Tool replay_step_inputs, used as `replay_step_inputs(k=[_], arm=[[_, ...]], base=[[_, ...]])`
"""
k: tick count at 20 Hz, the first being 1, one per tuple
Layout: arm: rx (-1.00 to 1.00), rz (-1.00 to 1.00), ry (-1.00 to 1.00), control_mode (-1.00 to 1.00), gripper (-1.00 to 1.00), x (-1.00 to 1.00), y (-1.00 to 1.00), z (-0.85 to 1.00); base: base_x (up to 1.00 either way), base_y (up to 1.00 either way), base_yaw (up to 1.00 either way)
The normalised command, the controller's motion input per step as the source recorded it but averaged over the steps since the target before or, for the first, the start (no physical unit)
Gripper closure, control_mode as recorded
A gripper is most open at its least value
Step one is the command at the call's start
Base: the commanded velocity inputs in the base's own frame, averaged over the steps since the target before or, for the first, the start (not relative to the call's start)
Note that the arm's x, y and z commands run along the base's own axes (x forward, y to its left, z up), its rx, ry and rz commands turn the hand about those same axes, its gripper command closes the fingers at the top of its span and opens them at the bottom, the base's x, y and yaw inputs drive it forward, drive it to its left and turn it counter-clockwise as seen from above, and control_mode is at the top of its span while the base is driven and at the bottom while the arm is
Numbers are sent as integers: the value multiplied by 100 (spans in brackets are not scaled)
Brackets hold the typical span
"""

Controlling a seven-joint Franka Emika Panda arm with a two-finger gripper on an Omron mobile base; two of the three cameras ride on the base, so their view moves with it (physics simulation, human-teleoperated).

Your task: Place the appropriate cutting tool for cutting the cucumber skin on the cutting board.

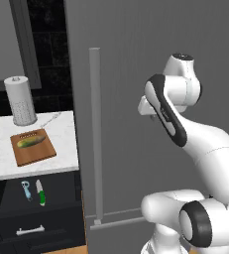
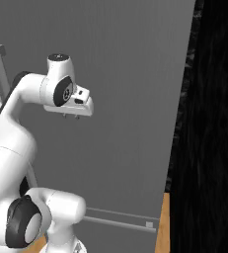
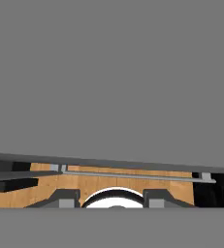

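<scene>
The reddish-brown cutting board point(image 1: 34, 151) lies on the white marble counter point(image 1: 7, 163) at the left, and the yellow-green cucumber point(image 1: 30, 143) rests on its far half. Below the counter's front edge, in a dark open drawer, the light-blue peeler point(image 1: 26, 190) lies just left of the green-handled knife point(image 1: 40, 192). My gripper point(image 2: 70, 116) hangs high in front of the grey fridge door, pointing down, far right of the drawer. Its fingertips point(image 3: 65, 197) stand wide apart with nothing between them, so it is open.
A tall grey fridge point(image 1: 131, 59) with a long vertical handle point(image 1: 95, 134) stands right of the counter. A paper-towel roll point(image 1: 21, 100) stands at the counter's back. A closed drawer with a white handle point(image 1: 30, 230) sits under the open one. Wooden floor point(image 3: 113, 183) lies below.
</scene>
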Motion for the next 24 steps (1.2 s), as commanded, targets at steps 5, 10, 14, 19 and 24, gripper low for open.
replay_step_inputs(k=[5, 10, 14, 19, 24], arm=[[-1, 0, -1, -100, -100, -17, 4, -2], [-3, 7, 0, -100, -100, -68, 32, -20], [-16, 29, 1, -100, -100, -88, 88, -31], [-12, 3, 22, -100, -100, -56, 81, -47], [-8, 1, 19, -100, -100, -56, 97, -39]], base=[[0, 0, 0], [0, 0, 0], [0, 0, 0], [0, 0, 0], [0, 0, 0]])
